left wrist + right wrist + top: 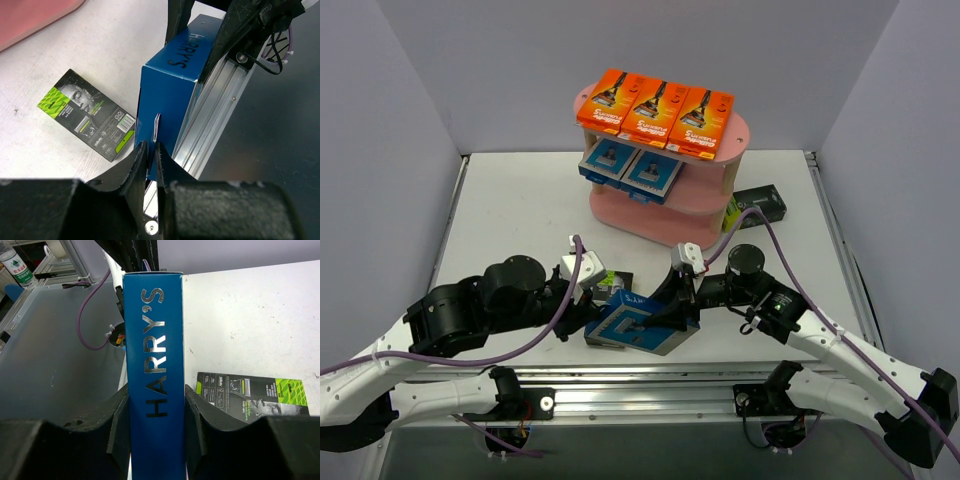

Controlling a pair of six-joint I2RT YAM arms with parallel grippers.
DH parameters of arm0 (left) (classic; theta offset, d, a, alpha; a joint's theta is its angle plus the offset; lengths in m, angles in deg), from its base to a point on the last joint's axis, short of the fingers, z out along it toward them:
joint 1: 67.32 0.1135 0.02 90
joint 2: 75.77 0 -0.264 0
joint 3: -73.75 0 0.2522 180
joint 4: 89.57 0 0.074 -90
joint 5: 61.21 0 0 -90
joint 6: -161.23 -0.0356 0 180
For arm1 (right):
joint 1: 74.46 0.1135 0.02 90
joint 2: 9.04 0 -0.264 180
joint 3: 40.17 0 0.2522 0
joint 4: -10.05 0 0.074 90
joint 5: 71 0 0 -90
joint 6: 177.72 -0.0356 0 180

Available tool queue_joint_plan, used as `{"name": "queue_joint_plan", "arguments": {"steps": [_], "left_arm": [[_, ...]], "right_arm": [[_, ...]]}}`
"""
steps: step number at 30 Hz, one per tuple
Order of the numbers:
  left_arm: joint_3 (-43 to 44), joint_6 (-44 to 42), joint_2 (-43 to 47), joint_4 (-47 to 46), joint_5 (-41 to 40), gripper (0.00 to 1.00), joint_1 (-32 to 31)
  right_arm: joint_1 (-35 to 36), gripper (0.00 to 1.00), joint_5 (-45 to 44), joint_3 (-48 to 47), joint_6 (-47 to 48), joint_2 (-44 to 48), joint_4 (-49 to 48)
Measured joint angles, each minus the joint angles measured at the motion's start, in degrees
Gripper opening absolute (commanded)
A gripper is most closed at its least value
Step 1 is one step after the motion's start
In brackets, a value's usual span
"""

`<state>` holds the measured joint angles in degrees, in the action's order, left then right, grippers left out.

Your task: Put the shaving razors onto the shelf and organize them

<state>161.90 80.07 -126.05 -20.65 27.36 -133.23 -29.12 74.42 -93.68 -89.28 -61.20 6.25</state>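
Shaving razors shelved: three bright orange cardboard packs (655, 108) line the top board of the pink three-tier shelf (630, 212) with pale wooden posts, and two blue-and-white packs (632, 168) sit on the middle board.
In hand: a blue rectangular HARRY'S pack (155, 340) is clamped by its narrow sides in the right gripper (155, 412), high over the near edge of the white table (520, 200).
Left gripper (150, 151): the fingers stand almost together at that pack's lower corner; whether they pinch it cannot be told.
Left to do: this pack, a black-and-lime pack (87, 120) lying flat just beside it, and another black pack (757, 205) at the shelf's right end.
Hidden: the bottom board is largely screened by the tier above, and the far black pack sits partly behind the shelf.
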Motion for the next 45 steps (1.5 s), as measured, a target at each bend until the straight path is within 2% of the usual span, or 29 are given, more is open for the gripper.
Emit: {"name": "queue_joint_plan", "arguments": {"steps": [6, 13, 21, 23, 25, 26, 28, 33, 35, 37, 38, 45], "left_arm": [[-1.27, 0.7, 0.15, -2.75, -0.17, 0.23, 0.0], [-2.45, 1.49, 1.2, -5.25, -0.63, 0.18, 0.0], [-4.59, 2.73, 2.36, -7.21, -0.24, 0.18, -0.02], [-5.29, 2.99, 2.93, -7.91, -0.24, 0.15, -0.02], [-5.77, 3.26, 3.58, -8.52, -0.15, 0.09, -0.07], [-5.95, 3.45, 3.8, -8.79, -0.02, 0.03, -0.09], [-6.34, 3.82, 4.17, -9.27, 0.04, 0.02, -0.15], [-7.54, 4.15, 4.96, -10.45, 0.0, 0.02, -0.15], [-7.63, 4.24, 4.96, -10.75, -0.02, 0.02, -0.15], [-7.63, 4.31, 4.92, -10.84, -0.17, 0.02, -0.15], [-7.63, 4.35, 4.92, -10.82, -0.37, 0.02, -0.15], [-6.97, 4.37, 4.66, -8.04, -1.77, 0.02, -0.15]], "right_arm": [[-0.31, 0.0, 0.15, 0.39, -0.11, 0.28, 0.09], [-0.33, 0.0, 0.15, 0.44, -0.2, 0.55, 0.07], [-0.37, 0.0, 0.11, 0.87, -0.44, 1.33, 0.61], [-0.37, 0.0, 0.09, 0.9, -0.5, 1.51, 0.72], [-0.37, 0.0, 0.09, 0.92, -0.61, 1.62, 0.68], [-0.37, 0.0, 0.11, 0.92, -0.66, 1.7, 0.61], [-0.37, 0.0, 0.09, 0.92, -0.92, 1.81, 0.61], [-0.37, 0.15, -0.39, 1.4, -1.49, 2.14, 0.37], [-0.37, 0.27, -0.68, 1.7, -1.66, 2.45, 0.11], [-0.37, 0.31, -0.94, 1.77, -1.7, 2.56, 0.0], [-0.37, 0.42, -1.09, 1.77, -1.7, 2.56, -0.04], [-0.37, 0.55, -2.38, 1.77, -1.84, 2.56, -1.2]]}}
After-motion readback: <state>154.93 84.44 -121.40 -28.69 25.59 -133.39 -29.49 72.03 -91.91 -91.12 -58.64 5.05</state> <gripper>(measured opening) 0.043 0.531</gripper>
